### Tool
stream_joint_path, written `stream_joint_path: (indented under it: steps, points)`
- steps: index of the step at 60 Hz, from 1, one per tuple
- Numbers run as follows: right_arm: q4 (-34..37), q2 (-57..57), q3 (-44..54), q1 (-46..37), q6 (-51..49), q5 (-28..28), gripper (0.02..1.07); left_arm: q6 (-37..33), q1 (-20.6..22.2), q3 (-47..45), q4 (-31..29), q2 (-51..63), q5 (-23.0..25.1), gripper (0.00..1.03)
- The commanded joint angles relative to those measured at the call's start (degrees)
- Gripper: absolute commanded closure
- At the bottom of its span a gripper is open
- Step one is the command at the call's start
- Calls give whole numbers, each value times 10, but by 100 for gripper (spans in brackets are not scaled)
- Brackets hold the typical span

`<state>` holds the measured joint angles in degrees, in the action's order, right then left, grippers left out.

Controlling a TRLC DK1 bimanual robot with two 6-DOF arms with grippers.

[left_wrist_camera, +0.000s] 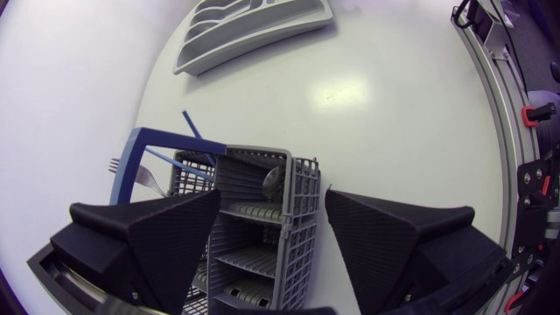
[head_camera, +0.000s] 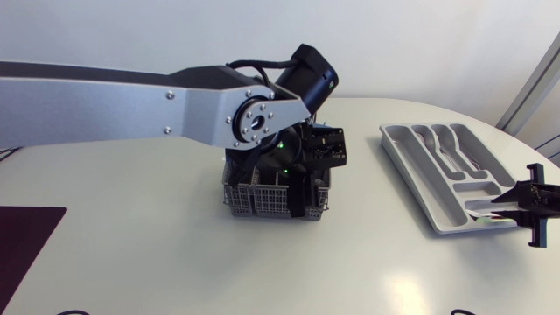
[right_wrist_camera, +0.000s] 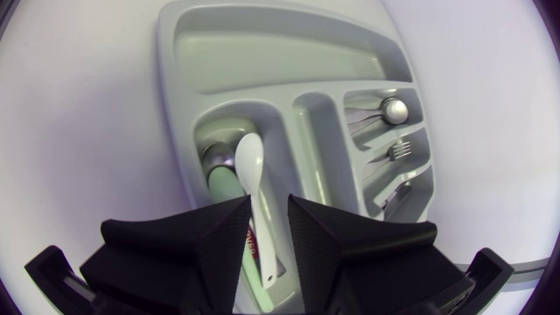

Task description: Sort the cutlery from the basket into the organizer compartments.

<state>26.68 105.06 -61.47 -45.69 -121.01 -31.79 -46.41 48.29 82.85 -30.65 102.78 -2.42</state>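
The grey cutlery basket point(head_camera: 273, 199) stands mid-table, and my left gripper point(head_camera: 304, 179) hangs right over it. From the left wrist, the open left gripper point(left_wrist_camera: 273, 206) straddles the basket point(left_wrist_camera: 262, 236), which holds a spoon point(left_wrist_camera: 273, 179), a fork point(left_wrist_camera: 118, 164) and blue-handled pieces point(left_wrist_camera: 166, 160). The grey organizer point(head_camera: 442, 171) lies at the right. My right gripper point(head_camera: 514, 206) is at its near end. A white spoon point(right_wrist_camera: 255, 197) lies in a compartment between the slightly parted fingers of the right gripper point(right_wrist_camera: 269, 210), beside a green-handled spoon point(right_wrist_camera: 219, 171).
Other organizer point(right_wrist_camera: 289, 52) compartments hold a metal spoon point(right_wrist_camera: 394, 109) and a fork point(right_wrist_camera: 398, 150); the long one is bare. A dark mat point(head_camera: 22, 241) lies at the table's front left corner. My left arm's long link point(head_camera: 131, 109) spans the left half of the table.
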Motion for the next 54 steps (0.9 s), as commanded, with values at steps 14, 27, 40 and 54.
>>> stream_joint_path:
  steps: [14,27,40,54]
  points:
    - [37,-103,21,38,109,-60,56,62,-33,-15,-32,-24,28,21]
    - [103,-205,55,112,213,-93,56,108,-38,-37,-37,-22,53,21]
    - [163,-267,58,235,406,-96,56,148,-41,-58,-34,-23,69,21]
    - [141,-327,87,377,599,-96,56,165,-59,-88,-22,-36,100,21]
